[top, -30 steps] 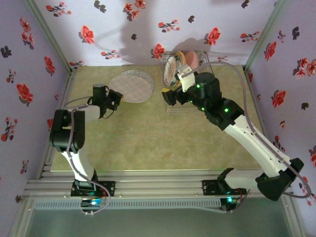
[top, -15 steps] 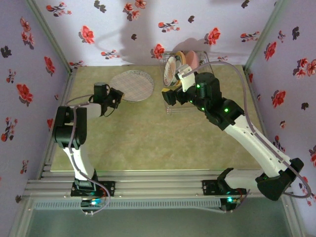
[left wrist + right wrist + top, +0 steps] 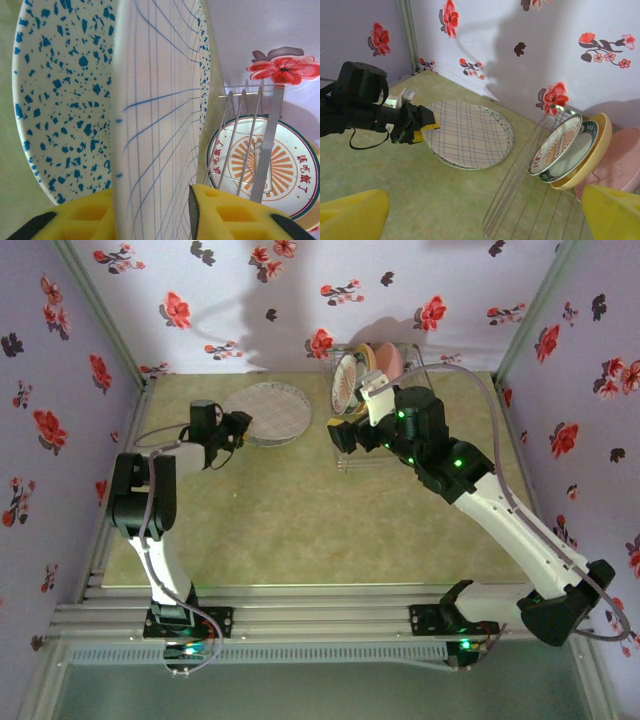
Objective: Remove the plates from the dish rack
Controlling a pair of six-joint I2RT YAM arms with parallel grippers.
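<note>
The left gripper (image 3: 228, 430) sets its yellow pads (image 3: 75, 220) either side of the grid plate (image 3: 268, 410), whether pinching or loose I cannot tell. That plate lies flat on a speckled plate (image 3: 55, 100) on the table (image 3: 300, 520). The right gripper (image 3: 485, 215) is spread wide and empty beside the dish rack (image 3: 520, 190), where the sunburst plate (image 3: 555, 145), yellow plate (image 3: 592, 155) and pink plate (image 3: 615, 165) stand on edge.

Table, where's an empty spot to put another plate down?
The olive-green tabletop is bare across its middle and near half. It's crowded at the back: the flat stack of grid and speckled plates with the left claw at its rim, then the silver wire dish rack holding more plates.
</note>
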